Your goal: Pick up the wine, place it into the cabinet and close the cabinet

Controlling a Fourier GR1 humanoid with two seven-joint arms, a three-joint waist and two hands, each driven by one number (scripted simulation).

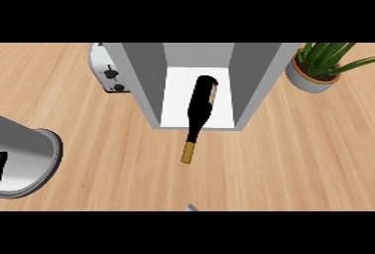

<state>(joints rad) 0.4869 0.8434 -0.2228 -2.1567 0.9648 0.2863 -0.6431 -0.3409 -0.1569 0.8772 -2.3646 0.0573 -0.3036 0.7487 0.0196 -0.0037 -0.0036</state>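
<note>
Counter [88,129] of pale wood is filling the frame from edge to edge. At the left edge, below the middle, a shiny silver canister-like object is coming in as a big rounded shape; a sliver of black is showing at its far left, but no fingers are showing, so I cannot tell where the left hand is. In the upper left, a silver toaster [108,69] with dark knobs is sitting just beside the cabinet's left wall, partly hidden behind it.

In the upper centre the cabinet [147,84] is standing with grey walls and a white floor, its front facing the lower edge of the frame. Whether its door is in view I cannot tell. The wine [198,106] is lying on its side on that white floor, slightly tilted: its dark body is resting inside the cabinet, while its neck and tan top are sticking out past the front edge and over the counter, pointing toward the lower centre. Nothing is touching the bottle.

At the bottom centre a small grey tip [191,207] is just peeking in; what it belongs to is unclear. The right hand is not appearing anywhere. In the upper right a plant [322,62] in a grey pot is standing near the cabinet's right wall, apart from it.
</note>
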